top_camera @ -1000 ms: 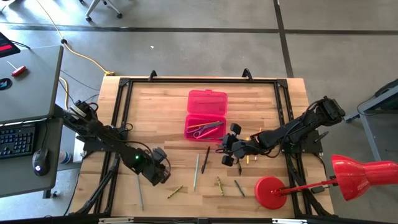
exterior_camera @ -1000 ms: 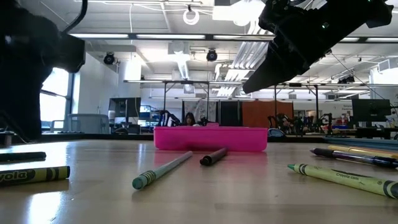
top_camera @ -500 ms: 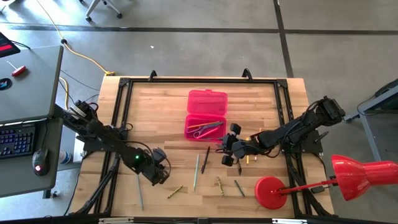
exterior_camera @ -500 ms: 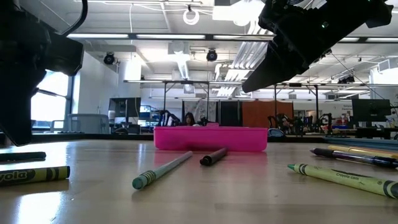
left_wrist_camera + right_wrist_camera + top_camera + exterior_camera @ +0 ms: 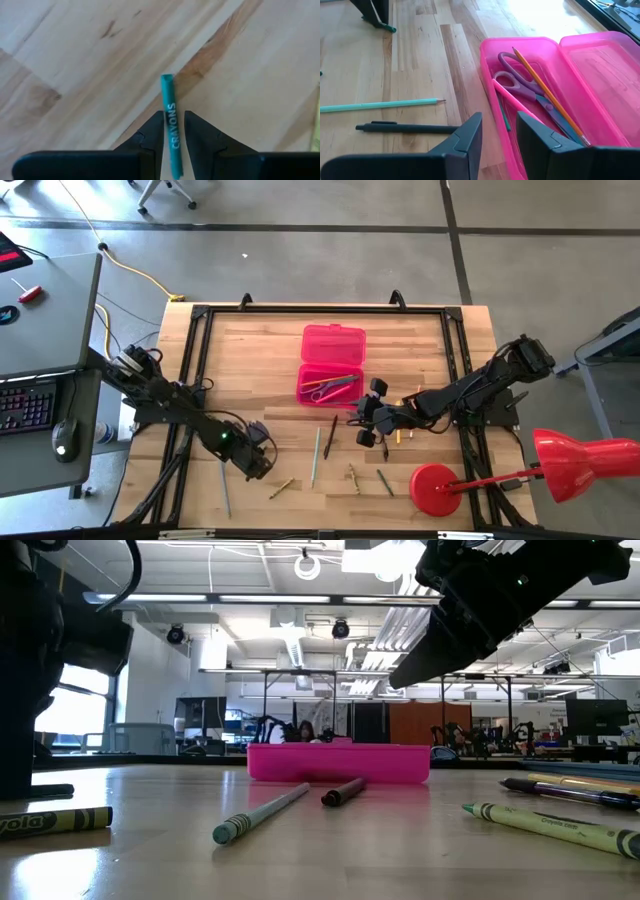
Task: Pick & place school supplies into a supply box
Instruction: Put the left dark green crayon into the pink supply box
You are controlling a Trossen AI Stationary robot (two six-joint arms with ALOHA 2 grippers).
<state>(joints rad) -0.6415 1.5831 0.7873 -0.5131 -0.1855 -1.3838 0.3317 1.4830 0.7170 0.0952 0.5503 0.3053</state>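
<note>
The pink supply box (image 5: 331,366) lies open at the table's middle, lid toward the far edge. Its tray (image 5: 530,105) holds purple scissors (image 5: 520,82), an orange pencil (image 5: 546,94) and a pink pen (image 5: 514,102). My left gripper (image 5: 258,464) points down at the near left part of the table. It is open by a narrow gap, and its fingers (image 5: 156,131) stand across a teal crayon (image 5: 169,102) lying flat on the wood. My right gripper (image 5: 364,424) hovers by the box's near right corner, open (image 5: 499,120) and holding nothing. My left gripper comes from above with one finger on each side of the teal crayon's middle (image 5: 171,120). A thin strip of wood shows beside one finger. I cannot tell whether the fingers touch the crayon, which lies flat on the table.
A pale green pencil (image 5: 316,455) and a dark pen (image 5: 330,437) lie near the box. Yellow-green crayons (image 5: 281,488) (image 5: 353,477), a green one (image 5: 385,482) and a grey pencil (image 5: 225,490) lie toward the near edge. A red lamp's base (image 5: 437,490) stands at the near right.
My left gripper has moved a little toward the near edge and down over the crayon; its dark body has shifted in the low view. The right arm has kept still.
</note>
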